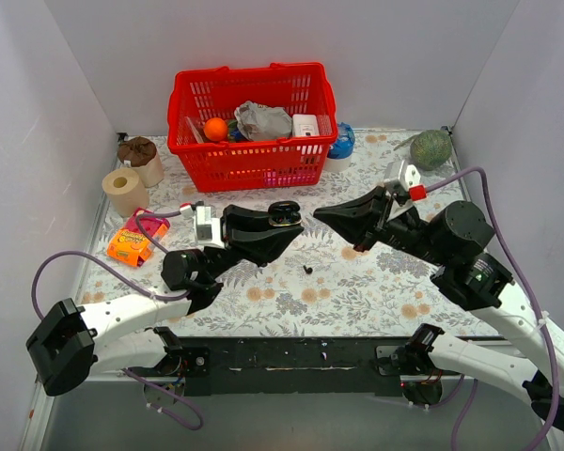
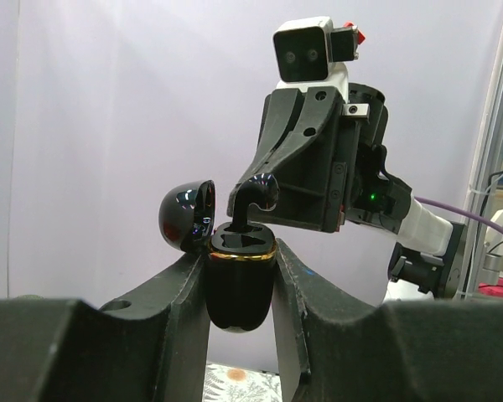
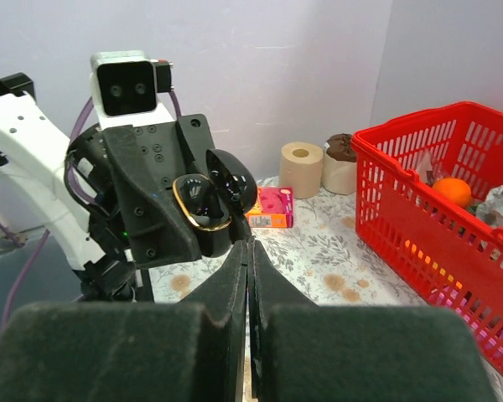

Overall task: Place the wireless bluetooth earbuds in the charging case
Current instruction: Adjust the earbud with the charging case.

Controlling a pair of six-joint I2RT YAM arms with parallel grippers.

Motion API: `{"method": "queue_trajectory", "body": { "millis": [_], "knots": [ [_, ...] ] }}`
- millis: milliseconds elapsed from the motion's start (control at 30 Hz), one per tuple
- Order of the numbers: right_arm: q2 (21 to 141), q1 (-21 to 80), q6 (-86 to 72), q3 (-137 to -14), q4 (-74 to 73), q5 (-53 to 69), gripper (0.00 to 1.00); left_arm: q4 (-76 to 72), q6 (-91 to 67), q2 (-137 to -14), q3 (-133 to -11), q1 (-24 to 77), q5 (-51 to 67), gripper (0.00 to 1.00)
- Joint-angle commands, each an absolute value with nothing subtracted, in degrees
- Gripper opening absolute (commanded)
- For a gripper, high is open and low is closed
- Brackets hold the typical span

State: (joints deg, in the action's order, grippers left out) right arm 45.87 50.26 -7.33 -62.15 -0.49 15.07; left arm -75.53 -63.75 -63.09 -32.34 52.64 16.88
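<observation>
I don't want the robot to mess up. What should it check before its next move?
1. Left gripper holds the case: ok.
2. Lid open: ok.
3. First earbud seated: cannot tell, it pokes up out of the case.
4. Second earbud found: ok, lying on the table.
5. Right gripper ready to pick: not ok, shut.

Left arm (image 1: pixel 122 319), right arm (image 1: pixel 522 315): white links, black joint housings. Left gripper (image 2: pixel 239 268) and right gripper (image 3: pixel 249 251) were matte black with tapered fingers. Behind each gripper sat a white camera block (image 2: pixel 304 52) with a red tab (image 2: pixel 358 35), small screw heads (image 3: pixel 157 153) and a green LED (image 2: pixel 372 198); a purple cable (image 2: pixel 453 213) ran behind it.
</observation>
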Motion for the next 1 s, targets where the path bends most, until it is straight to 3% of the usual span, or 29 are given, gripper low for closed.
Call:
{"method": "queue_trajectory", "body": {
  "millis": [0,467,967],
  "knots": [
    [45.5,50.2,-7.9,-65.4,0.1,19.9,0.01,-84.3,-61.9,-60.0,-32.3,52.9,15.0,0.0],
    [48.1,50.3,-12.7,-65.7,1.9,29.7,0.01,-73.4,-59.7,-56.9,-31.5,52.9,10.6,0.0],
    [48.6,50.3,-13.2,-66.9,-4.4,17.7,0.01,-63.6,-64.5,-56.7,-28.8,52.9,6.6,0.0]
  ]
}}
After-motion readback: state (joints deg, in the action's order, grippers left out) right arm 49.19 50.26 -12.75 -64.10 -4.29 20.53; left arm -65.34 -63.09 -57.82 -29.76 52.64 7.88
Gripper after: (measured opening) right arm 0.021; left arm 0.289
